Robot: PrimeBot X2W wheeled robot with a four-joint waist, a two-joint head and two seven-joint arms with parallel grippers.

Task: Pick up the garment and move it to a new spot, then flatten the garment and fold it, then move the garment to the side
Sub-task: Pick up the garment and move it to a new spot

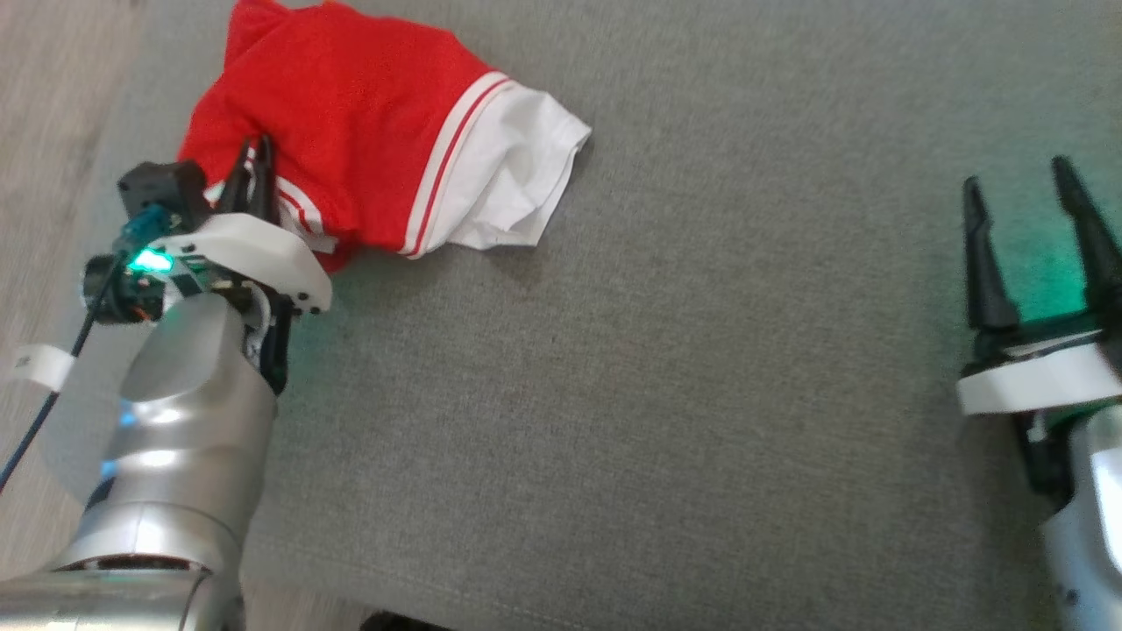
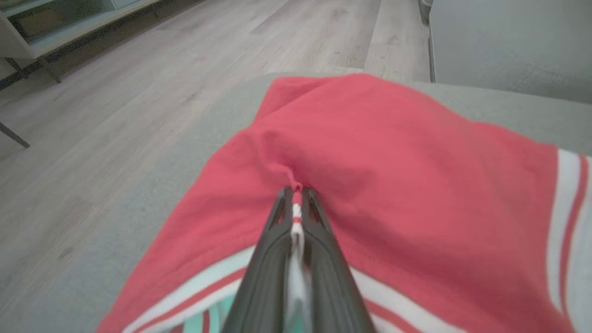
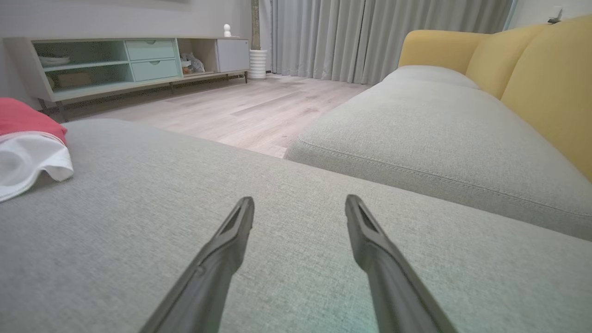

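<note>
Red garment (image 1: pixel 368 131) with white striped trim, bunched at the far left of the grey cushion (image 1: pixel 657 394), left claw (image 1: pixel 252 171) pinched shut on its striped near edge, fabric puckered where it bites, right claw (image 1: pixel 1017 173) spread wide over bare cushion, well apart from the garment.

1. Big grey woven-fabric sofa cushion (image 1: pixel 666 394) is what's carrying stuff here.
2. Lying on it: a red garment with white striped hems (image 1: pixel 351 123), bunched up over by the cushion's far left edge.
</note>
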